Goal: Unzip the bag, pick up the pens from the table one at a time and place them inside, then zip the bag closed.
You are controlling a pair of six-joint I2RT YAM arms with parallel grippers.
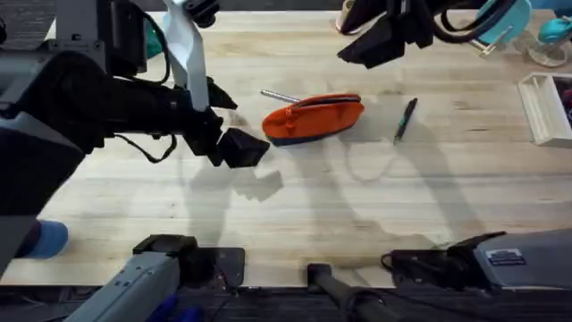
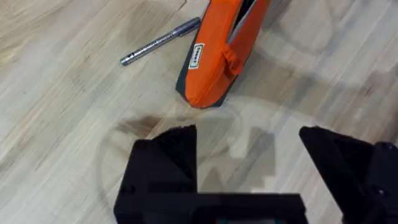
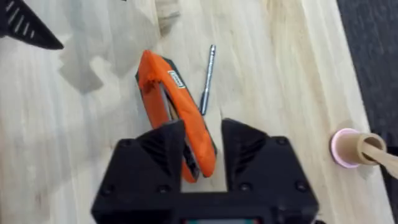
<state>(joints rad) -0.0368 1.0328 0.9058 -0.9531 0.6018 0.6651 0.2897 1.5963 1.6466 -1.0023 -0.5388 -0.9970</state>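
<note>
Silver pen (image 1: 280,96) beside bag (image 1: 313,119) — table (image 1: 295,215).

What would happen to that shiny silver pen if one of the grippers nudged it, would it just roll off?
Probably it would roll: the silver pen looks round and smooth, lying flat on the bare wooden table. Its glossy metal may slip between hard fingers. Rolling toward the orange bag would likely stop quickly, since the bag lies right beside one end.
</note>
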